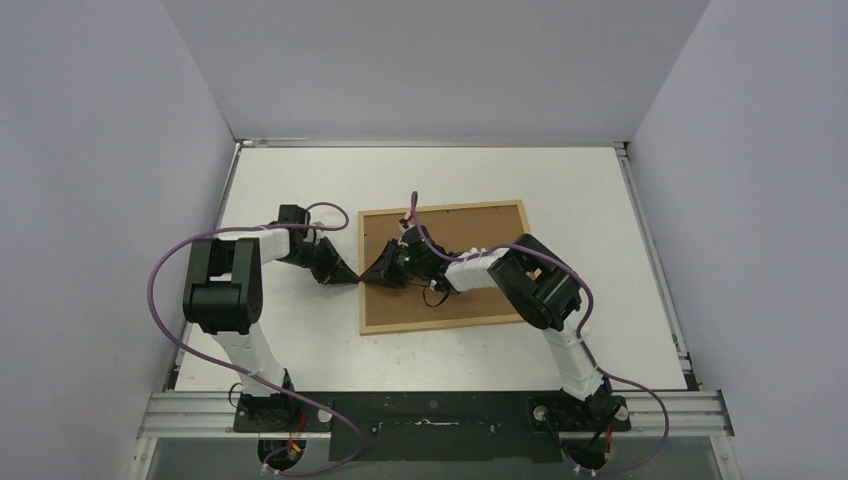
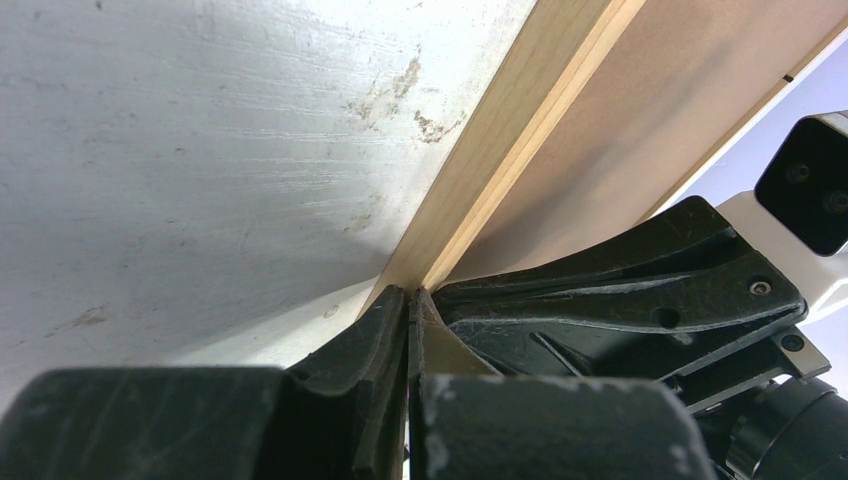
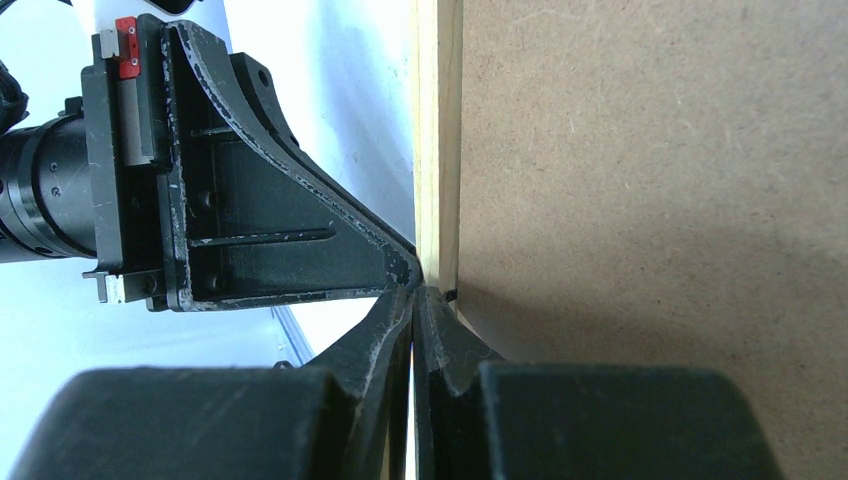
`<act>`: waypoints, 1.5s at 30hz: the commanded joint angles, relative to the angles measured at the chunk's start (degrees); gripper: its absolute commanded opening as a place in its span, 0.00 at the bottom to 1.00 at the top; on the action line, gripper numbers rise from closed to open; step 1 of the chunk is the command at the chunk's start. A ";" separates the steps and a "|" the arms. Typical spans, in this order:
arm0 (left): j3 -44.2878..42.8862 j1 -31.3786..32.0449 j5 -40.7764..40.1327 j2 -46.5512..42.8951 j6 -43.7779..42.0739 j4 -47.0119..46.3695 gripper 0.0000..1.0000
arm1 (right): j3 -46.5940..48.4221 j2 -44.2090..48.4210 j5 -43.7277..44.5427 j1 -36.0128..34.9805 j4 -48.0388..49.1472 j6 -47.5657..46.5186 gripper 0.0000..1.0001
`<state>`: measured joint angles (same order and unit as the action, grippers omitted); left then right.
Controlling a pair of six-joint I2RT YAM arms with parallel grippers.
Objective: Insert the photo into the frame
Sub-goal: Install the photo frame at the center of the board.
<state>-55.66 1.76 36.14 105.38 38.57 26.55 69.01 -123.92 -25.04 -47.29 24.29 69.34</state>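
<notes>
My left end effector (image 2: 410, 300) has its fingers pressed together, tips touching the left rail (image 3: 437, 120) of the frame (image 1: 440, 209). My right end effector (image 3: 415, 294) is likewise closed on nothing, meeting that rail from over the brown back (image 3: 650, 200). The frame lies back-up on the worktop (image 1: 450, 170), right of centre. The photo I cannot see. The frame looks light, stiff and thin-railed — best taken by an edge. Bare worktop lies far and left — walls (image 1: 100, 200) bound it.

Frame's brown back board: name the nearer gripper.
Right. The right gripper reaches over the board, jaws shut at its left edge; the left gripper sits outside the frame, jaws shut at the wooden rim.
</notes>
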 commanded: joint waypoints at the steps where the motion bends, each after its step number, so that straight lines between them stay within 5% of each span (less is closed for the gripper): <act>1: 1.96 0.44 -10.89 3.50 -2.92 3.40 0.00 | -0.73 -1.01 2.30 0.03 -5.33 -2.91 0.00; 32: 0.91 0.35 -13.75 4.13 -3.03 5.84 0.00 | -2.30 -0.12 3.95 1.06 -9.06 -4.39 0.00; 45: 1.04 0.20 -13.57 4.39 -3.07 5.81 0.00 | -2.83 -0.21 4.26 1.41 -9.73 -4.85 0.15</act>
<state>-56.84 1.78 35.68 106.02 38.57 28.42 68.01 -123.24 -24.32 -46.30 22.48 67.59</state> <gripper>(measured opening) 0.007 0.139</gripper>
